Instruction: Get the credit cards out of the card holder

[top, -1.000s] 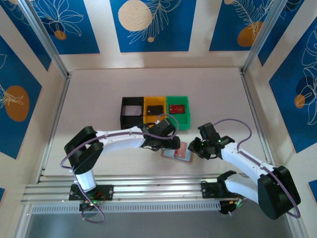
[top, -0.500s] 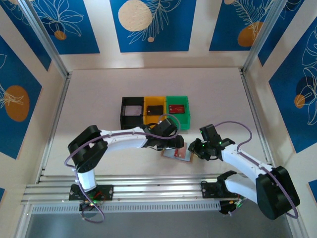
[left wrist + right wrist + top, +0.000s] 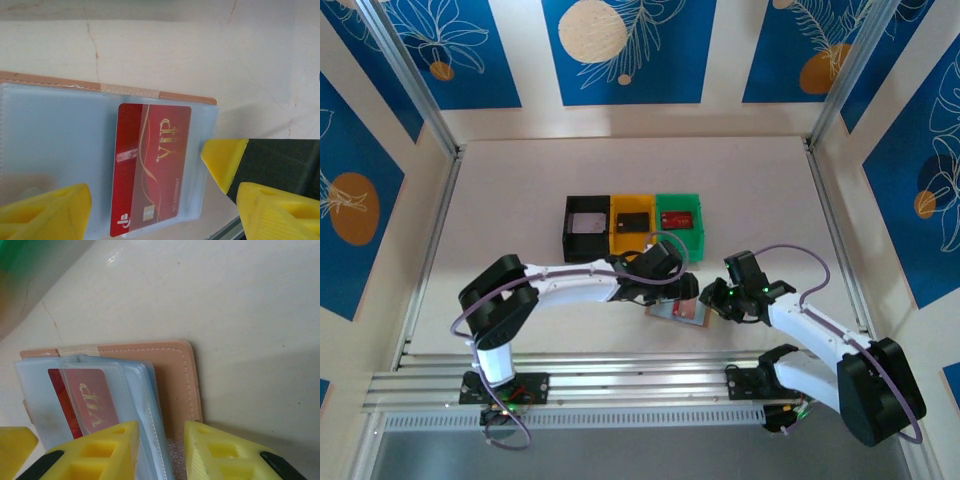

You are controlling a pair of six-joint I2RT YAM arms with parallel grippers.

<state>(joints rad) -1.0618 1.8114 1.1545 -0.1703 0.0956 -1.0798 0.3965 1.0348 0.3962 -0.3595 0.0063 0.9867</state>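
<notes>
Holder: tan leather bifold card holder (image 3: 677,310) is lying open at the table's front, between the grippers.
Card: red plastic credit card (image 3: 150,165) is sitting in its pale-blue pocket; the left wrist is showing it whole.
Left gripper (image 3: 162,200): fingers are standing wide apart.
Right gripper (image 3: 160,435): is standing part open over the holder's edge.
Surface: beige table (image 3: 760,190) is carrying coloured plastic bins (image 3: 633,225).
Room: blue leaf-print wall panels (image 3: 625,50).

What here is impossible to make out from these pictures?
Top view: card holder partly hidden under the left tool.
Right wrist: whether the right tool touches the card holder; frame edge cuts it off.
Right wrist: red card half hidden by its finger.
</notes>
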